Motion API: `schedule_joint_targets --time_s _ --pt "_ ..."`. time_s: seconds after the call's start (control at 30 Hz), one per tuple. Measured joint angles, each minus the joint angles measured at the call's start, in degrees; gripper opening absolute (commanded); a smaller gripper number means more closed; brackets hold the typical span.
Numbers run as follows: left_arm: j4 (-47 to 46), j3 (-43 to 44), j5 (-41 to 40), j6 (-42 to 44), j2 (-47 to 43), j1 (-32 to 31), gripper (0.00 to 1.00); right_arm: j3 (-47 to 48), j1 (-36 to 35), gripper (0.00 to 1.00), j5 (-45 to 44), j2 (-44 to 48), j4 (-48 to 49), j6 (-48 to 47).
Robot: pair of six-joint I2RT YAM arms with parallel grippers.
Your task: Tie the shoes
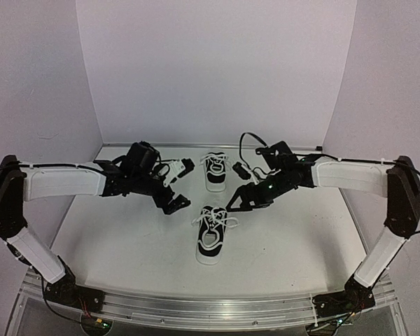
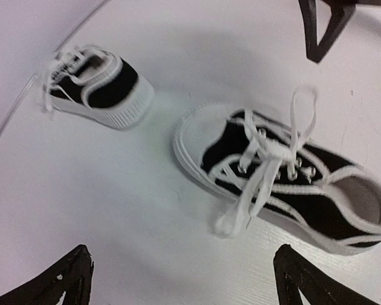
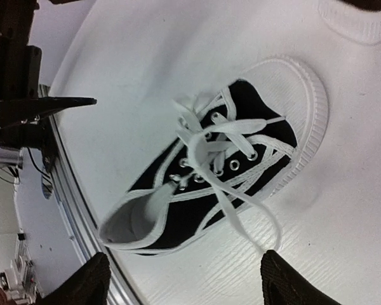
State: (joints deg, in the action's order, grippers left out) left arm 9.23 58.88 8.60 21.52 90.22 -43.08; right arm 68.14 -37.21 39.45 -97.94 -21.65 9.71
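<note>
Two small black sneakers with white soles and laces lie on the white table. The near shoe [image 1: 211, 236] has its laces crossed over the tongue; a loop and loose ends spill to its sides. It also shows in the left wrist view [image 2: 286, 178] and the right wrist view [image 3: 222, 171]. The far shoe [image 1: 215, 172] lies behind it [image 2: 101, 82]. My left gripper [image 1: 181, 185] is open and empty, left of the near shoe's toe [image 2: 184, 289]. My right gripper [image 1: 239, 187] is open and empty above that shoe's right side [image 3: 184, 289].
The white table [image 1: 126, 238] is enclosed by white walls at the back and sides. A metal rail [image 1: 210, 304] runs along the near edge, where both arm bases are bolted. The left arm's fingers [image 3: 57, 101] show in the right wrist view.
</note>
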Motion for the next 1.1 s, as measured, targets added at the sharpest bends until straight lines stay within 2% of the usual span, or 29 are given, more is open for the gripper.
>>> schedule_joint_targets --time_s 0.07,0.2,0.3,0.43,0.53,0.83,1.1 --pt "0.81 2.01 -0.21 -4.88 -2.99 1.52 1.0 0.03 0.16 0.98 -1.93 4.97 -0.13 -0.14" --pt "1.84 4.69 -2.16 -14.73 -8.67 6.89 1.0 0.01 0.95 0.98 -7.11 13.86 0.36 0.88" --pt "3.33 4.72 -5.04 -21.17 -12.14 9.52 1.0 -1.38 1.79 0.98 -10.9 19.84 1.94 2.37" --pt "3.92 1.38 -7.68 -29.2 -17.08 9.78 1.0 -6.8 3.18 0.98 -14.38 25.98 4.35 5.17" --pt "4.48 -1.5 -8.81 -33.96 -18.12 9.93 1.0 -11.27 3.76 0.98 -15.61 25.91 5.95 7.14" --pt "3.7 -12.57 -6.22 -43.99 -12.69 11.0 1.0 -27.26 4.46 0.98 -16.68 20.94 14.34 15.08" --pt "1.42 -12.85 -4.06 -47.01 -9.94 11.39 1.0 -30.38 4.57 0.98 -16.05 18.29 21.22 18.13"
